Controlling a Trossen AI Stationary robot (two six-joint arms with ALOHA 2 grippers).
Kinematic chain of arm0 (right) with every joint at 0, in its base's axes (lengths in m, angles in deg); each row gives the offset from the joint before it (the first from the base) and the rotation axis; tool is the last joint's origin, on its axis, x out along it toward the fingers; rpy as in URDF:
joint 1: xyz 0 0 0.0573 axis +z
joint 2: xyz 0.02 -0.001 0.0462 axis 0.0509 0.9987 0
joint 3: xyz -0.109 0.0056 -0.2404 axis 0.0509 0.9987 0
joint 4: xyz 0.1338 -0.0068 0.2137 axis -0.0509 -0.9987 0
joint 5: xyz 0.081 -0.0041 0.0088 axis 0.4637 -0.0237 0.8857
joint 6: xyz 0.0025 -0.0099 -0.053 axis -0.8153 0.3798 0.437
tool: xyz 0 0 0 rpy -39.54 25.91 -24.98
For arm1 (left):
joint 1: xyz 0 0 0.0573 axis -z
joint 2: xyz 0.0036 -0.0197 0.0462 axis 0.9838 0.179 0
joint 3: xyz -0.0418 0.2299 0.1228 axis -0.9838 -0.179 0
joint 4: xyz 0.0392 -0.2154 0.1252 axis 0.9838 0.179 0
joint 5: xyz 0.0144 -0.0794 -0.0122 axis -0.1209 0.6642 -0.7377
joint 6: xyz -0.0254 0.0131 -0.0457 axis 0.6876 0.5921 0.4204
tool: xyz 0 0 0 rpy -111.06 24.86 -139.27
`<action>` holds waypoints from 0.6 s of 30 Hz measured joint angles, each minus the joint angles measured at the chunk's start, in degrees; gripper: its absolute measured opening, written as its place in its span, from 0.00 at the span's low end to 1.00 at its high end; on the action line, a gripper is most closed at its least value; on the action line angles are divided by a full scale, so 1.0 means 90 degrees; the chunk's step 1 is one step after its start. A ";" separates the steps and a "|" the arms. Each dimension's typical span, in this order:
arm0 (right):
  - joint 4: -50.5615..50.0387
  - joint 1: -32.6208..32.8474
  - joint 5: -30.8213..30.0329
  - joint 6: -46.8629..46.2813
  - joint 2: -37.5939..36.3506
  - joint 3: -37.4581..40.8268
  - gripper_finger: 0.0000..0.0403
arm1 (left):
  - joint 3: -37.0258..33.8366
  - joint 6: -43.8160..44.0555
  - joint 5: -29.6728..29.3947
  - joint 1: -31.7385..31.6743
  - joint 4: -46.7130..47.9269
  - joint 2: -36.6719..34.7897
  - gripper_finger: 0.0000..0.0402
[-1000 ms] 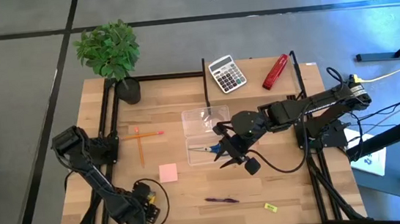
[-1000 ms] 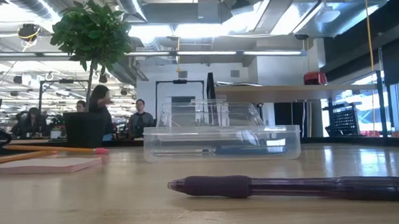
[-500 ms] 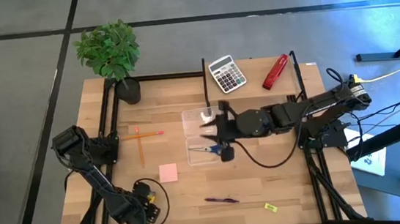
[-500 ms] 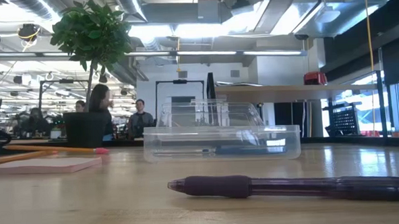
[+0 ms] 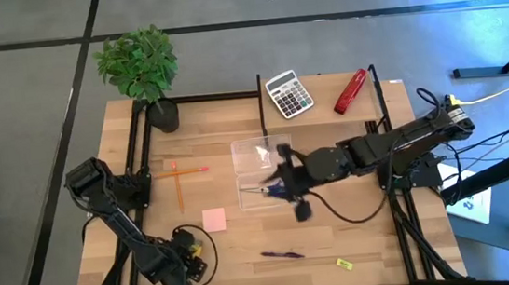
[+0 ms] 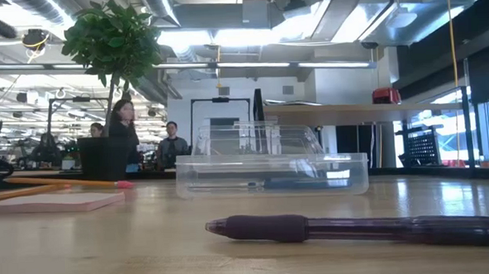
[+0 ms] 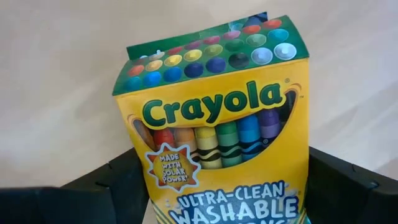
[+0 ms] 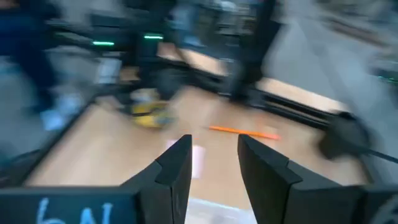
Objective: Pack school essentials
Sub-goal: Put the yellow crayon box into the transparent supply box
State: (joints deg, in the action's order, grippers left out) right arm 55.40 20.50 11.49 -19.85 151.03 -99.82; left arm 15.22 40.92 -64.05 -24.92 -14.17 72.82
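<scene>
Right hand [image 5: 282, 188] has swung back over the clear box [image 5: 263, 172], fingers apart, nothing held; scissors [image 5: 267, 191] already lie inside, so that item's packed. Left hand [image 5: 183, 259] grips the crayon box [image 7: 219, 130] at the near-left worktop [image 5: 376, 234]. Still out: two pencils [image 5: 182, 172], one pink pad [image 5: 213, 219], one pen [image 5: 282, 254], one yellow piece [image 5: 344, 264].

open-plan lab or office: exposed ceiling ducts [image 6: 224, 51], people at desks [image 6: 120, 130] behind the table [image 6: 150, 240].
</scene>
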 joint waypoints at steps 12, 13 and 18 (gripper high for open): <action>-0.1002 0.0077 0.1769 -0.0211 -0.0432 -0.0001 0.33 | 0.0005 -0.0635 -0.0063 0.0012 -0.0172 -0.0024 0.80; -0.1106 0.0090 0.1778 -0.0211 -0.0436 -0.0001 0.33 | 0.0008 -0.0664 -0.0061 0.0012 -0.0202 -0.0025 0.80; -0.1300 0.0202 0.1775 -0.0214 -0.0438 0.0000 0.33 | 0.0199 -0.0924 -0.0213 0.0011 -0.0174 -0.0026 0.80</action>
State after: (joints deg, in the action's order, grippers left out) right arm 43.70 22.33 27.46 -21.77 147.09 -99.82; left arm 17.01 32.60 -65.97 -24.83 -15.73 72.59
